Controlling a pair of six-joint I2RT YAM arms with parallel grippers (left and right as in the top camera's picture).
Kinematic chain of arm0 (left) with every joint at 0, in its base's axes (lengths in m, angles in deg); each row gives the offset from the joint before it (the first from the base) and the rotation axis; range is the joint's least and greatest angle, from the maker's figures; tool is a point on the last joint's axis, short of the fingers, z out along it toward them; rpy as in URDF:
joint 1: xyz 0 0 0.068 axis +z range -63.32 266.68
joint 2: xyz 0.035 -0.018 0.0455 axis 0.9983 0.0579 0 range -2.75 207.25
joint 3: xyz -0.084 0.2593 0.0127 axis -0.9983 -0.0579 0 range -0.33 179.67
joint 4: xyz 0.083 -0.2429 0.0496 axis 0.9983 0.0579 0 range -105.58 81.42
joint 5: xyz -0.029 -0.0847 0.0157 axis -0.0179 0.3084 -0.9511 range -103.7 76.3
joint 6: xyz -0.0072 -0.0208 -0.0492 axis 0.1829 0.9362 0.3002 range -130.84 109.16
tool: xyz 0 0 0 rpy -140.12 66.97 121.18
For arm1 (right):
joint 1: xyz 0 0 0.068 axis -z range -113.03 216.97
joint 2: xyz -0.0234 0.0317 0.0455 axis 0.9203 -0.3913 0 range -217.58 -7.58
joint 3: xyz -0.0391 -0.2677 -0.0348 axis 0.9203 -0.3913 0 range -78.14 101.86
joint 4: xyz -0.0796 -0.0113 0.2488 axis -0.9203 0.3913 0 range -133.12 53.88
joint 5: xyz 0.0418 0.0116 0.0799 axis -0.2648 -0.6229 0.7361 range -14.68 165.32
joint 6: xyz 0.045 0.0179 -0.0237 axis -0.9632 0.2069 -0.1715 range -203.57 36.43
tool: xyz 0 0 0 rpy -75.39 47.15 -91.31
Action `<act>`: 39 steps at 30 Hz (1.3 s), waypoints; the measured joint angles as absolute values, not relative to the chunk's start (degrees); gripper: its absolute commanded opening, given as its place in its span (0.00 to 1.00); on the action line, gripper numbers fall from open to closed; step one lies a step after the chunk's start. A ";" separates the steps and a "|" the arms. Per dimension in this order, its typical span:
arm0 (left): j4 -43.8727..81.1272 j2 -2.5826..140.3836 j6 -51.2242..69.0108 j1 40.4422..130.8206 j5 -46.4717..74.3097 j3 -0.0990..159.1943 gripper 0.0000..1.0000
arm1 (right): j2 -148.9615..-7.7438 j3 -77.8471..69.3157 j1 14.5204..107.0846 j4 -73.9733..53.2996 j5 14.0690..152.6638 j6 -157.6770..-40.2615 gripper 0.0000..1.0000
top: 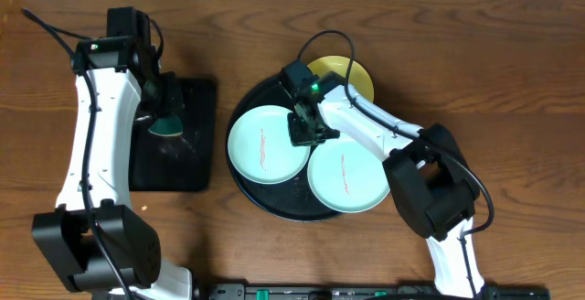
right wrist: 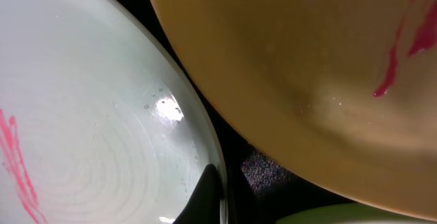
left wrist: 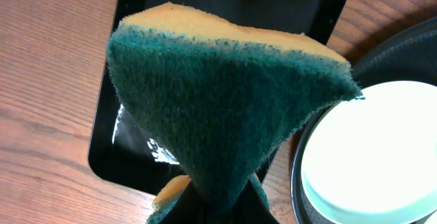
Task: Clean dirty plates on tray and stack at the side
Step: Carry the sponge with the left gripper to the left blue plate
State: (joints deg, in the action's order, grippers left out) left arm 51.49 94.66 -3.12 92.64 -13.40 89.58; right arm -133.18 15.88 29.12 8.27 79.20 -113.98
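Note:
Two pale turquoise plates [top: 265, 144] [top: 347, 181] with thin red marks lie on the round black tray [top: 274, 204]. A pale yellow plate [top: 352, 71] leans over the tray's back rim. My right gripper [top: 306, 128] sits at the left turquoise plate's right rim. In the right wrist view one finger [right wrist: 212, 197] lies on the inner side of that plate's [right wrist: 82, 115] rim, and the yellow plate [right wrist: 287, 60] is close above. My left gripper [top: 164, 117] is shut on a green and yellow sponge [left wrist: 225, 101], held above the rectangular tray.
A smaller rectangular black tray [top: 183, 167] lies left of the round tray, with wet glints on its floor [left wrist: 136, 142]. The round tray's rim [left wrist: 403, 53] and the left turquoise plate [left wrist: 382, 149] show to the right of the sponge. Bare wooden table lies all round.

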 measured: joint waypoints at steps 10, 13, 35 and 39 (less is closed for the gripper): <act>51.55 94.66 -3.12 92.64 -13.34 89.58 0.07 | -133.18 15.88 29.12 8.27 79.20 -113.98 0.01; 51.82 94.66 -3.40 92.46 -10.58 89.58 0.07 | -133.18 15.88 29.12 8.25 79.25 -113.94 0.01; 30.33 95.84 2.89 76.51 0.98 70.37 0.07 | -133.22 15.88 30.39 7.97 82.63 -112.50 0.01; 26.70 97.61 4.88 74.19 1.00 68.18 0.07 | -133.22 15.88 30.39 7.97 82.63 -112.24 0.01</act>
State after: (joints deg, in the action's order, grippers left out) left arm 26.70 97.61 4.88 74.19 1.00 68.18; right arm -133.22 15.88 30.39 7.97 82.63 -112.24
